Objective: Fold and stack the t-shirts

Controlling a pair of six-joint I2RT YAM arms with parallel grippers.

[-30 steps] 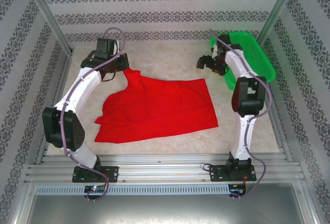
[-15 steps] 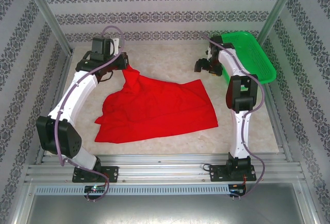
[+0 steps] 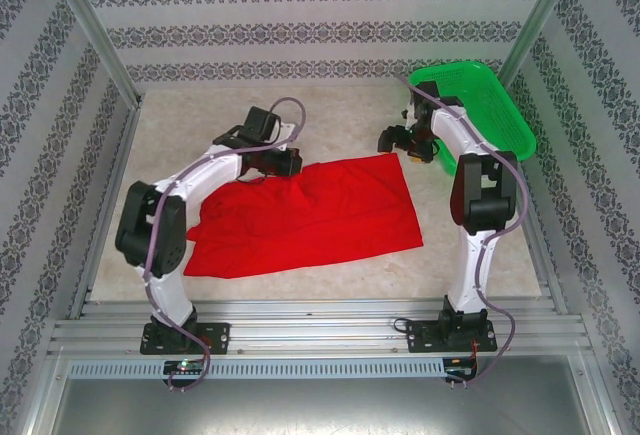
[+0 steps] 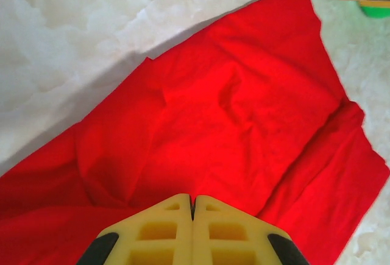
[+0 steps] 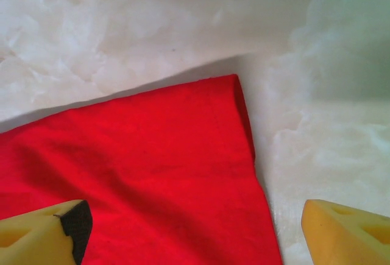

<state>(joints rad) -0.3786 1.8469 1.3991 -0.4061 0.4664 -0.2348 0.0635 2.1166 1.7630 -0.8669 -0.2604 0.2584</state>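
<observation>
One red t-shirt (image 3: 320,217) lies spread on the pale table, plain side up, with its left part folded over itself. My left gripper (image 3: 290,163) sits at the shirt's far edge near the middle. In the left wrist view its yellow jaws (image 4: 192,201) are pressed shut and creases in the t-shirt (image 4: 231,106) run toward the tips. My right gripper (image 3: 402,143) hovers open over the shirt's far right corner. In the right wrist view that gripper (image 5: 195,234) straddles the corner of the t-shirt (image 5: 140,173), one finger over cloth, the other over bare table.
A green mesh basket (image 3: 485,105) stands at the back right, just behind the right arm. Bare table (image 3: 340,115) stretches behind the shirt and to its left. Patterned walls and metal posts enclose the workspace.
My left gripper has swung from the back left toward the middle, carrying the shirt's raised corner over the cloth. The right gripper stayed near the far right corner.
</observation>
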